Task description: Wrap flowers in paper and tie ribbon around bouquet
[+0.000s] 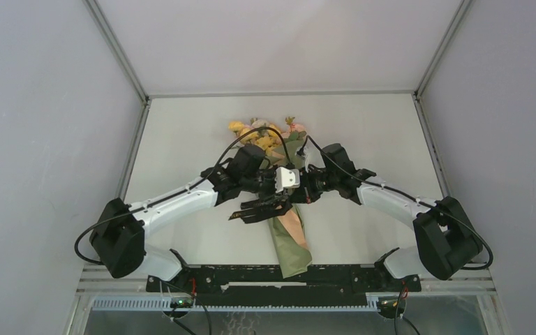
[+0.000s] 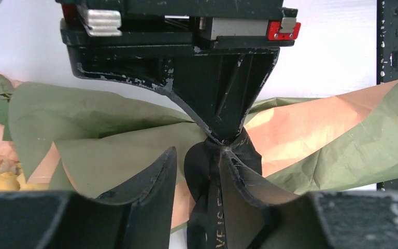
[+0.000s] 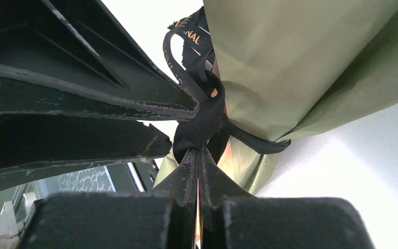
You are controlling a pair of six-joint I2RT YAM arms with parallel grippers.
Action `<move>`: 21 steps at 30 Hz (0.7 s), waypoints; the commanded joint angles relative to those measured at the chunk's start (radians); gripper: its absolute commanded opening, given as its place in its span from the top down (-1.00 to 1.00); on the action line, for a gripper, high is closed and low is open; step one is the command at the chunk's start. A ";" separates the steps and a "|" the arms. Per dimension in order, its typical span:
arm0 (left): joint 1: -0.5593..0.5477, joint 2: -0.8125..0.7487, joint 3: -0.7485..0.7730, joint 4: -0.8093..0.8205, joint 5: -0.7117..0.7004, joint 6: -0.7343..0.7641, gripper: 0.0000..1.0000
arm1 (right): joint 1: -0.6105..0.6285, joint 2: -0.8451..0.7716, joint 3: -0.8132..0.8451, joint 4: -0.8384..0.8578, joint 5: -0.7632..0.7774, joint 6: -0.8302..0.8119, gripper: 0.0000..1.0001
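So, both arms are crowded right over the bouquet's waist

The bouquet (image 1: 289,230) lies mid-table on the white table (image 1: 181,139). Its flowers (image 1: 262,136) point at the far wall, and the olive paper (image 1: 294,252) tail reaches toward the black rail (image 1: 286,278) at the near edge. The left arm (image 1: 174,201) and right arm (image 1: 391,195) meet directly above it, so from overhead the middle of the bundle is pretty much blocked. The table is plain and pale, boxed in by grey walls (image 1: 35,105) with metal posts in the corners.

The wrist cameras fill in what the top view hides. The ribbon (image 2: 207,207) is cinched round the narrow part of the paper cone, with peach lining showing next to it. The right tool (image 3: 199,150) has its fingers pressed together on a bit of that ribbon, close against the paper. The left tool (image 2: 199,150) has its fingers spread, and the ribbon runs down the gap between them. I can't tell if it actually touches either finger. The gold lettering on the ribbon only shows up close, and a few yellow blooms peek in at the edge of the left wrist view.
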 commanded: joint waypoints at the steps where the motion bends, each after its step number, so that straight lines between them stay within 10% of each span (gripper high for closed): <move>1: -0.006 0.019 -0.008 0.017 0.029 -0.040 0.20 | -0.007 -0.002 -0.010 0.061 -0.026 -0.015 1.00; 13: -0.008 0.057 -0.006 0.038 -0.064 -0.036 0.97 | -0.022 -0.008 -0.029 0.078 -0.041 -0.016 1.00; 21: -0.007 0.017 -0.021 0.035 -0.043 0.011 1.00 | -0.057 0.022 -0.036 0.115 -0.057 0.001 0.83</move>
